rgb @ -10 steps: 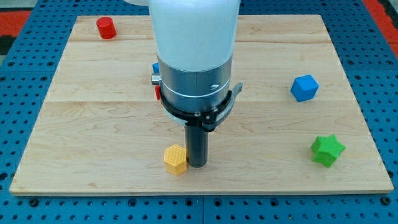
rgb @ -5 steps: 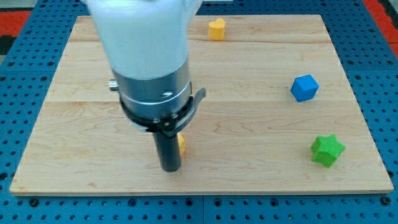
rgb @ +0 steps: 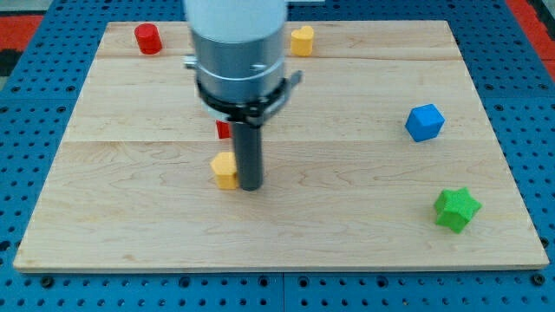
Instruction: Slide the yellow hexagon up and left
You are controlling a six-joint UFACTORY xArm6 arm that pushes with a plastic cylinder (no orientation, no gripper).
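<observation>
Yellow hexagon [rgb: 225, 170] sits left of the board's centre, touching my tip [rgb: 251, 186] at its 3 o'clock, the rod having no gripper, with a partly hidden red block [rgb: 223, 130] at 12 o'clock.

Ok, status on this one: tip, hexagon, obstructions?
My tip against yellow hexagon's right side. Red block just above it, partly hidden by the arm. Up-left path otherwise open.

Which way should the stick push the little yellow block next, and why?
Probably a short push toward the view's upper left. My tip sits right against the yellow hexagon, on its right and slightly lower side, so it seems well placed behind the block. The board toward the view's upper left looks free of blocks until the red cylinder near the corner.
</observation>
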